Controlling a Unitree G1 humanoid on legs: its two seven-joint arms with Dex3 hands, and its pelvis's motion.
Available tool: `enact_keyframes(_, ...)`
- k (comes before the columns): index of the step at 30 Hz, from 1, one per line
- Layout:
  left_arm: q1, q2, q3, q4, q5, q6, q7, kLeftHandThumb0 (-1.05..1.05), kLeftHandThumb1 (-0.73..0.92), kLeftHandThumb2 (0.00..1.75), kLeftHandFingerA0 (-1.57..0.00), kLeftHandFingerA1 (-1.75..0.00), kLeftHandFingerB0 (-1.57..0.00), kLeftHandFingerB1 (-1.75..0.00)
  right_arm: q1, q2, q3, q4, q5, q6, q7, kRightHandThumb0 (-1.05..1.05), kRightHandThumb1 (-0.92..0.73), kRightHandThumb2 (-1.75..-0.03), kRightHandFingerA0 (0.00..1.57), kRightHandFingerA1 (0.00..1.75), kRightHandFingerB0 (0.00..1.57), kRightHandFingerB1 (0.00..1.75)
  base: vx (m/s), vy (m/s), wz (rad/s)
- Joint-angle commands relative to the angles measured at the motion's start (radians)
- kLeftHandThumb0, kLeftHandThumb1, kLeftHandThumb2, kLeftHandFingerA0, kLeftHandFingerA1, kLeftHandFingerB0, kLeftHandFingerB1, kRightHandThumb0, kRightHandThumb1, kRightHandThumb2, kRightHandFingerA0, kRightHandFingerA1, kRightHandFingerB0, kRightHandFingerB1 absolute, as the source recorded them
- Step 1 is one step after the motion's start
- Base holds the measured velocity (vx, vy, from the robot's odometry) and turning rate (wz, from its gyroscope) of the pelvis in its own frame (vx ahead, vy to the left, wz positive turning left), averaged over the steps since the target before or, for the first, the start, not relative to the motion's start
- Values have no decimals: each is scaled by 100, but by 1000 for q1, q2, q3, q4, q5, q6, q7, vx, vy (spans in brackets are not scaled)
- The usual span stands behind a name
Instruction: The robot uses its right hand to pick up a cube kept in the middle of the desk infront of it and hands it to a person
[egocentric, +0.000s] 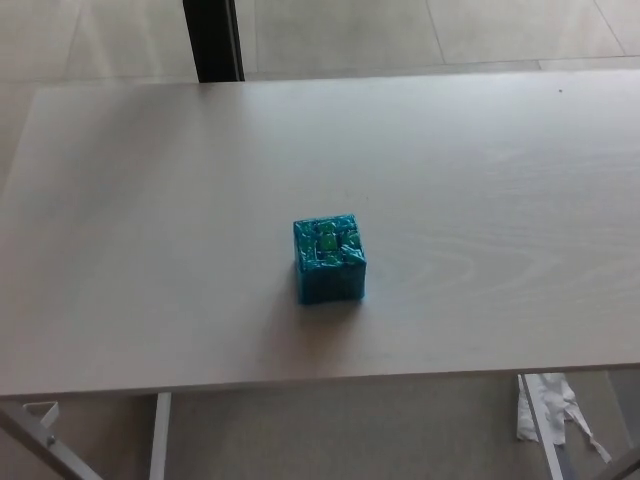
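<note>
A teal-blue cube (329, 259) with green patches on its top sits by itself near the middle of the pale wooden desk (480, 200) in the head view. It rests flat on the surface, slightly turned. Neither of my hands nor any part of my arms shows in this view. No person is in view.
The desk's near edge runs across the bottom of the picture, with its white legs (160, 435) below. A dark vertical post (212, 40) stands beyond the far edge. Crumpled white material (555, 410) lies on the floor at the lower right.
</note>
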Motion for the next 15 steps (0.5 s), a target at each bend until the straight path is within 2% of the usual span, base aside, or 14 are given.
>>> enact_keyframes(1,-15,7,6,24,-22,-18,-8,-105,32,117,-53,-123,0,-88,20,-35,-31,15,56,-58,33,-64,-44,-78,44,83,23,42,0,0,0)
enact_keyframes(2,-15,11,5,26,-21,-24,-13,-105,35,118,-59,-129,-4,-92,16,-36,-52,9,76,-26,15,-56,-50,-56,64,95,31,31,0,0,0)
enact_keyframes(3,-16,11,9,26,-26,-24,-17,-105,35,118,-59,-129,-4,-92,15,-35,-67,7,90,-24,12,-56,-50,-56,64,95,31,31,0,0,0)
enact_keyframes(4,-15,11,14,24,-32,-29,-24,-105,43,86,-49,-156,-6,-131,17,-34,-89,5,108,-45,17,-58,-52,-56,71,96,31,30,0,0,0)
enact_keyframes(5,-13,15,17,17,-36,-34,-33,-105,45,83,-47,-156,-6,-132,11,-35,-98,0,112,-54,14,-62,-53,-56,76,91,31,30,0,0,0)
enact_keyframes(6,-15,19,16,18,-36,-34,-33,-105,43,91,-42,-151,0,-149,-4,-46,-115,-6,120,-43,-16,-62,-54,-57,73,106,31,31,0,0,0)
enact_keyframes(7,-16,20,17,19,-36,-36,-32,-105,47,83,-35,-148,-8,-136,-16,-53,-134,-11,134,-29,-32,-64,-45,-79,77,109,24,43,0,0,0)
enact_keyframes(8,-16,19,17,20,-37,-38,-32,-105,47,83,-35,-148,-8,-136,-25,-57,-153,-15,148,-14,-37,-64,-45,-79,77,109,24,43,0,0,0)
enact_keyframes(9,-22,21,19,21,-39,-26,-24,-105,47,84,-37,-152,-7,-136,-27,-61,-169,-24,154,-47,-35,-60,-57,-58,78,134,30,31,0,0,0)
enact_keyframes(10,-24,16,15,25,-35,-25,-13,-105,44,84,-39,-152,0,-140,-21,-70,-177,-44,154,-59,-39,-72,-57,-59,71,124,28,31,0,0,0)
enact_keyframes(11,-25,15,11,27,-32,-25,-7,-105,47,83,-37,-148,-7,-130,-35,-71,-203,-57,176,-47,-54,-73,-46,-81,85,103,25,43,0,0,0)
enact_keyframes(12,-25,15,10,28,-30,-24,-5,-105,47,81,-36,-152,-5,-132,-48,-73,-227,-76,196,-59,-46,-63,-58,-58,100,134,26,30,0,0,0)
enact_keyframes(14,-21,14,12,25,-35,-27,-14,-105,46,81,-38,-159,-8,-138,-77,-74,-256,-110,214,-114,-34,-63,-56,-58,98,136,29,31,0,0,0)
enact_keyframes(15,-20,14,13,23,-37,-33,-20,-105,46,81,-36,-156,-8,-138,-100,-79,-259,-143,215,-74,-47,-67,-55,-57,101,147,33,32,0,0,0)
